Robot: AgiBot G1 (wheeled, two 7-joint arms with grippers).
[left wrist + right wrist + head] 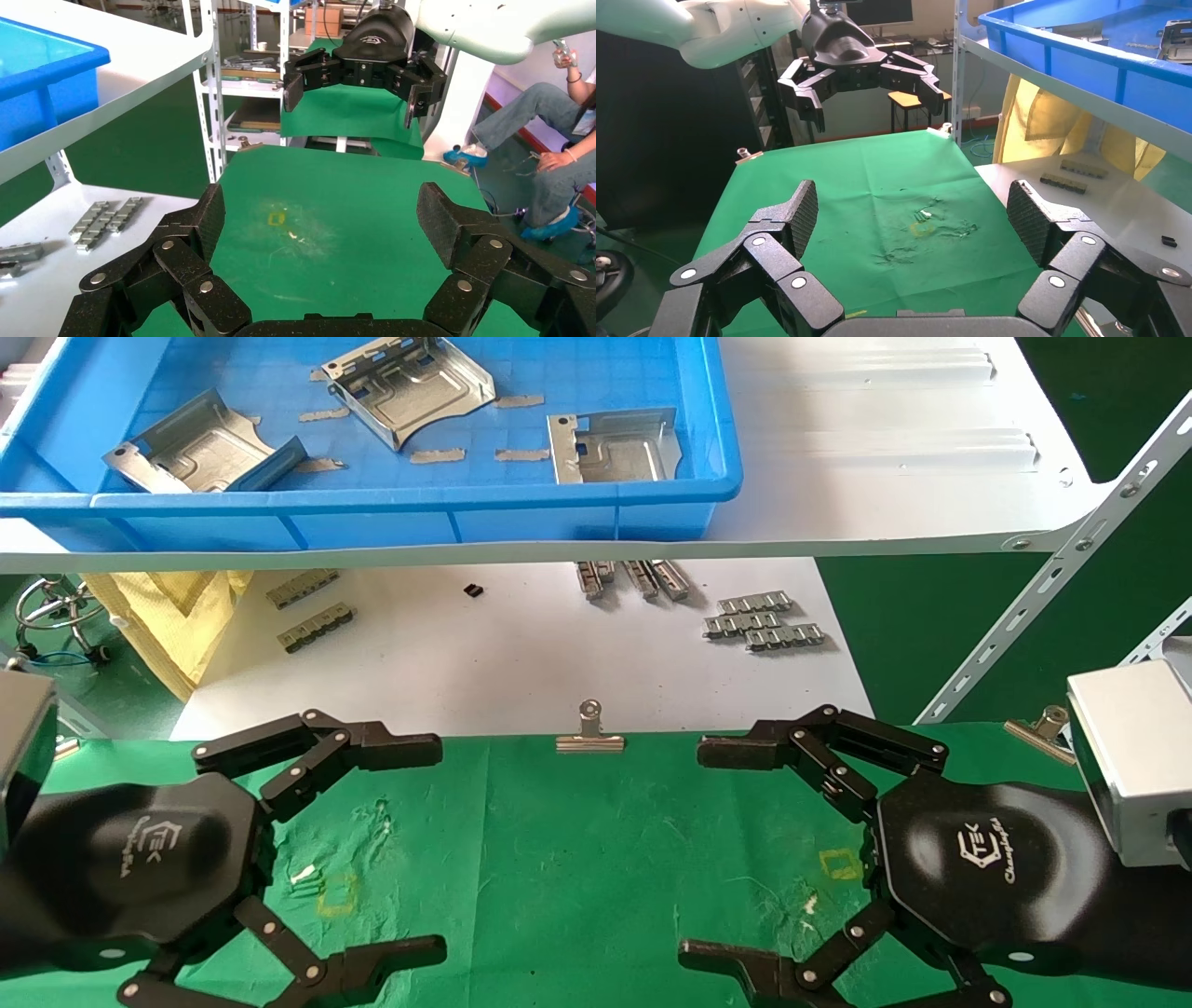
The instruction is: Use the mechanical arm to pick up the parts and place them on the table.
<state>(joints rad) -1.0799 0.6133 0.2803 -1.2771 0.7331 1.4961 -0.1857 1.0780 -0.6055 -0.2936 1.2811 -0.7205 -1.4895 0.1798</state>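
Observation:
Three silver-grey stamped parts lie in the blue bin on the shelf: one at the left (200, 453), one in the middle (410, 388), one at the right (615, 447). Both grippers hover over the green cloth table (559, 822), about level with and in front of the bin. My left gripper (440, 850) is open and empty, held roughly level, its fingers pointing at the table's middle; it also shows in the left wrist view (320, 225). My right gripper (694, 851) mirrors it, open and empty, and also shows in the right wrist view (912, 210).
The blue bin (596, 514) sits on a white shelf board (885, 430) with a slanted brace (1052, 589). Below lies a white sheet (521, 654) with ridged strips (764, 621). A binder clip (589, 733) holds the cloth's far edge. Yellow squares (335, 894) (840, 864) mark the cloth.

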